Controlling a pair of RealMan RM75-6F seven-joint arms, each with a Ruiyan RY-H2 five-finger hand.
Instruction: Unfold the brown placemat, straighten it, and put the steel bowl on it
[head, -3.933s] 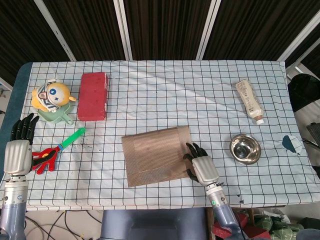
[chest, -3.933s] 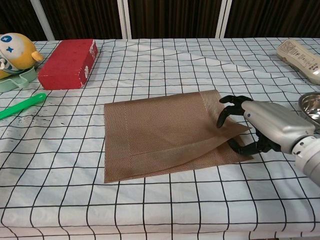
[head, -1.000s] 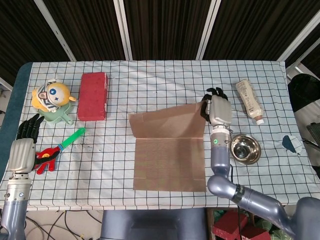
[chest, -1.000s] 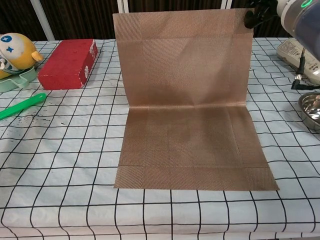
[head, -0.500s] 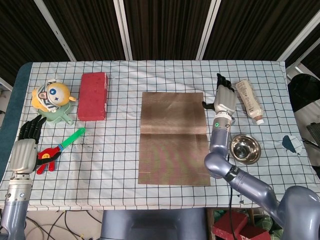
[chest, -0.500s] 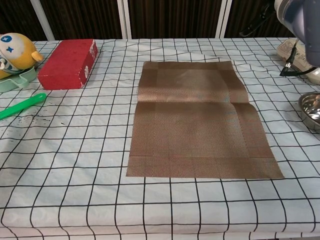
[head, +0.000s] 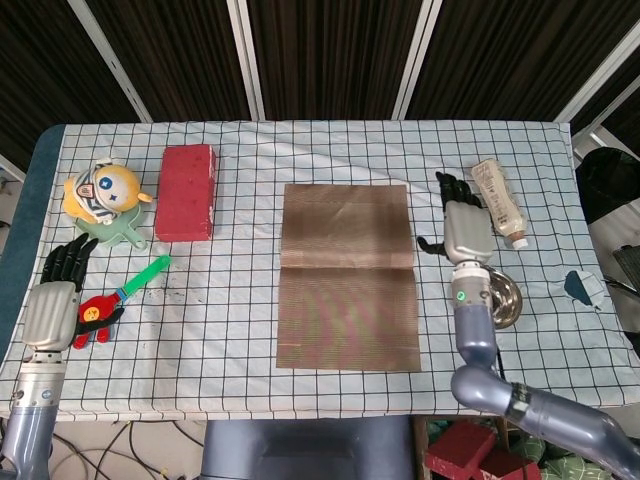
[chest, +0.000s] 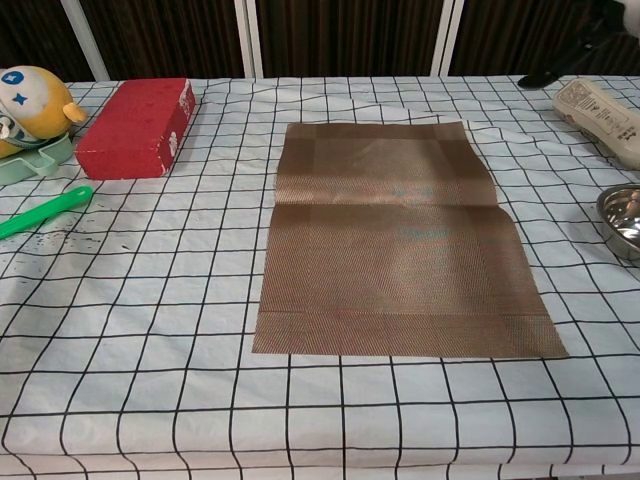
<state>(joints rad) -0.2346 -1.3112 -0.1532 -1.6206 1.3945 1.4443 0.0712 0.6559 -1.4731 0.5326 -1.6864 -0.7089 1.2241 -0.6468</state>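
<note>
Brown placemat (head: 347, 277) opened flat at table centre, faint crease across middle. Steel bowl (head: 497, 298) right of it, partly under right forearm. Right hand (head: 462, 225) raised, empty, fingers spread. Left hand (head: 54, 307) idle, far left, empty, fingers spread. Unfolding judged done; next: straighten, then grasp bowl. Bottle (head: 500, 203) just beyond right hand; open cloth between mat and bowl.
</note>
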